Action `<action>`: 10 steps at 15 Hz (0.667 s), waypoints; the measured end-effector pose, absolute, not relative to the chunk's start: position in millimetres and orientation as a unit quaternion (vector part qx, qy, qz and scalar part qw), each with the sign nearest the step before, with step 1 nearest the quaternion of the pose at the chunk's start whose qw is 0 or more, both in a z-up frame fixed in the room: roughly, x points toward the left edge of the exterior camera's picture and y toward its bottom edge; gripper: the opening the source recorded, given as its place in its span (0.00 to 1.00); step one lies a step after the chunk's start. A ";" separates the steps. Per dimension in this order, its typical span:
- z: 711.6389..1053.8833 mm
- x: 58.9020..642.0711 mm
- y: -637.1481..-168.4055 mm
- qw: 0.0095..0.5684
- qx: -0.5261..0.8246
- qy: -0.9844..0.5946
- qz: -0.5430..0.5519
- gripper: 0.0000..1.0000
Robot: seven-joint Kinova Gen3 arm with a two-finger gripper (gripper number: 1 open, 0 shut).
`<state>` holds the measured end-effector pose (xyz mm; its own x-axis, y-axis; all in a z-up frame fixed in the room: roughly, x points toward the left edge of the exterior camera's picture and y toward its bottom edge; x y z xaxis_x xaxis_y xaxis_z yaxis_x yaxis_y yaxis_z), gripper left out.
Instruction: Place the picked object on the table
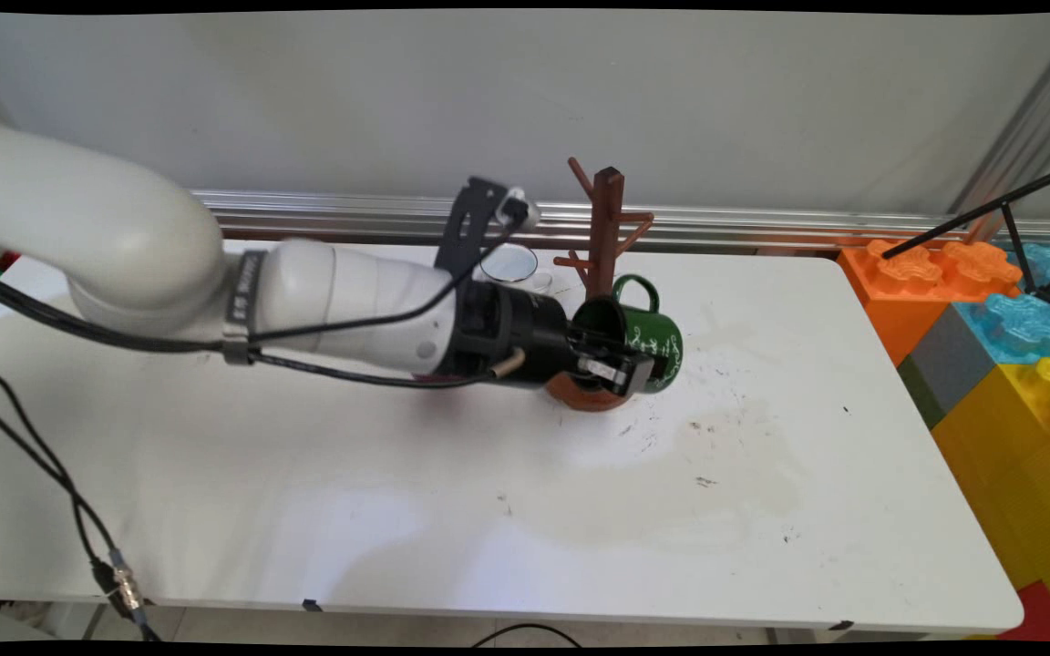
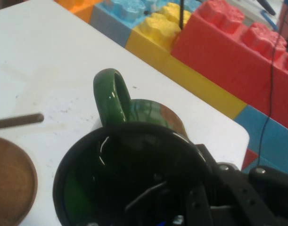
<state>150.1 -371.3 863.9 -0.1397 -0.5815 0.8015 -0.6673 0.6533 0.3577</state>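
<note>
Gripping a green mug (image 1: pixel 648 342) by its rim, my tool (image 1: pixel 612 363) has one finger inside the cup and one outside, holding it tipped on its side well above the white desk (image 1: pixel 488 510) with the handle pointing up. Right behind it I see the brown mug tree (image 1: pixel 605 239) on its round base, with a glass (image 1: pixel 509 264) further back and big coloured blocks (image 1: pixel 1008 346) off the desk's right end.
</note>
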 end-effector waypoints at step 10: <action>921.2 198.5 -376.9 0.474 0.346 -0.809 0.039 0.00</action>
